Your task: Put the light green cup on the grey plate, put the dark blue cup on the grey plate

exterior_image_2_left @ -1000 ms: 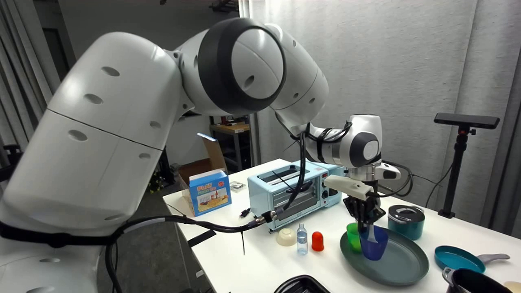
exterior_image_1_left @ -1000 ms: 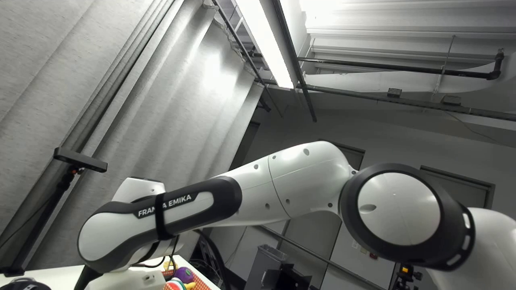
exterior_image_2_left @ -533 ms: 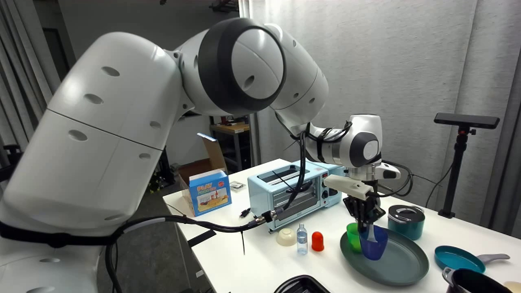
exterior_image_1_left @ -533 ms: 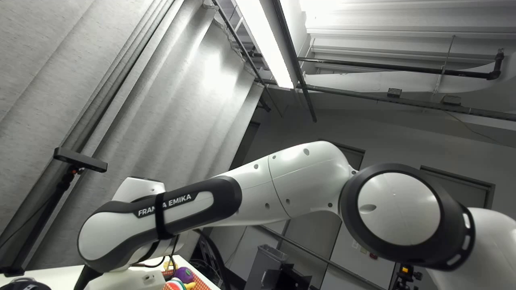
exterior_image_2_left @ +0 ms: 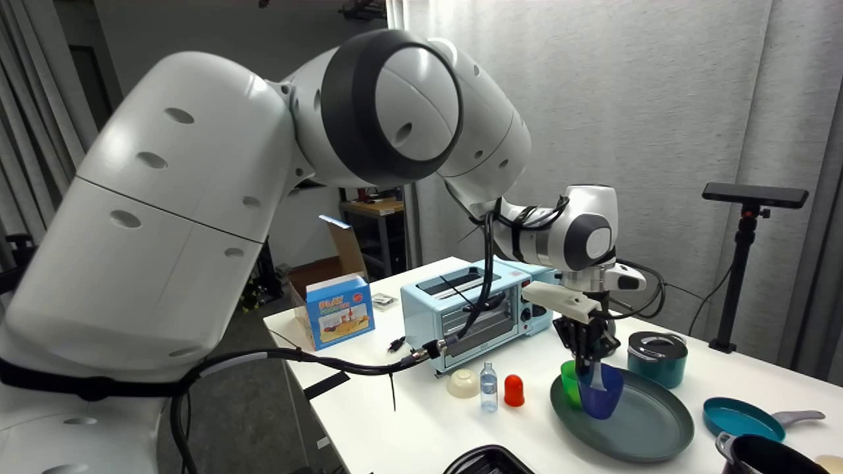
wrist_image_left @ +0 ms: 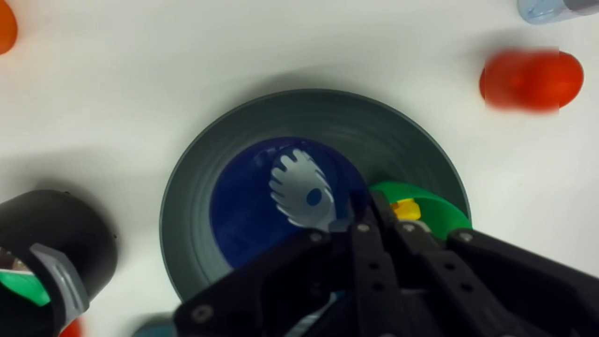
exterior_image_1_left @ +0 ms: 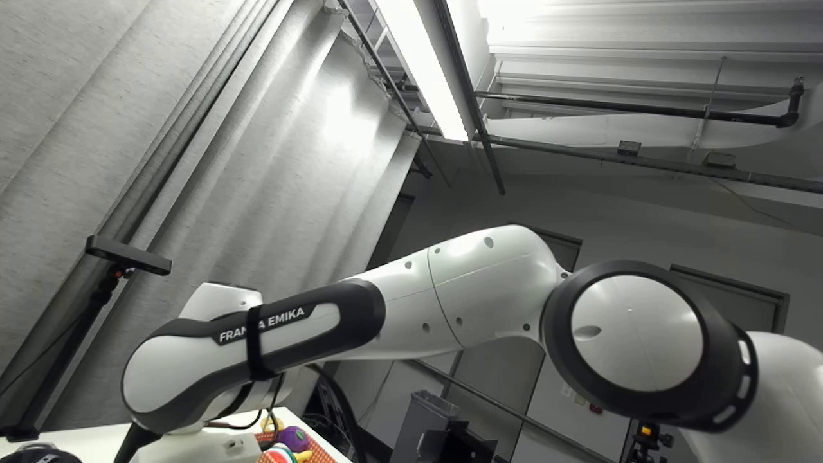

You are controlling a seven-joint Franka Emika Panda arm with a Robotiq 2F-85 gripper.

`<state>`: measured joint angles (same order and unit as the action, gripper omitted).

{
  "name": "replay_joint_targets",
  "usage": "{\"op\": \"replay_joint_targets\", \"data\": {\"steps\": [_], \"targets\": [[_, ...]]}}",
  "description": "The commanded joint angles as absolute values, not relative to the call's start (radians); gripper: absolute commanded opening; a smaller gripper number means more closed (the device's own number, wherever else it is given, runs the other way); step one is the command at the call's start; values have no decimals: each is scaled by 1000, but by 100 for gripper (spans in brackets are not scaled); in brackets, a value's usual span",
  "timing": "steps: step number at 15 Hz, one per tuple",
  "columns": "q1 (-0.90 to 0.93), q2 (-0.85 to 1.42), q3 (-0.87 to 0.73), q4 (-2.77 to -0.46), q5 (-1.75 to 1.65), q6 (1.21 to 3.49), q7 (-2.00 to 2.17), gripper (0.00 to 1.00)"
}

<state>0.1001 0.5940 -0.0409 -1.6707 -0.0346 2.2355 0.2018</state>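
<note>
The black two-fingered gripper [wrist_image_left: 372, 206] is clamped near the rim of the translucent dark blue plastic cup [exterior_image_2_left: 600, 400], which is over the round grey plate [exterior_image_2_left: 652, 422]; whether they touch cannot be made out. Inside the cup is a pale grey toothed utensil [wrist_image_left: 295, 196], one end hidden by the gripper. The light green plastic cup [exterior_image_2_left: 570, 382], partly hidden by the blue one, stands on the plate and holds something yellow [wrist_image_left: 408, 210]. A black cylindrical pot [wrist_image_left: 82, 224] is cut off in the wrist view, the green patch [wrist_image_left: 25, 286] inside indistinct.
</note>
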Motion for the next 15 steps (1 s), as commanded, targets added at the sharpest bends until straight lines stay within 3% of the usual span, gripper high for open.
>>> {"op": "replay_joint_targets", "data": {"steps": [1,14,15], "targets": [[86,615,-25,-1626,-21,2203,190,1],[93,615,-33,-1624,-38,2194,198,1],[95,594,-33,-1668,-40,2233,201,4]]}}
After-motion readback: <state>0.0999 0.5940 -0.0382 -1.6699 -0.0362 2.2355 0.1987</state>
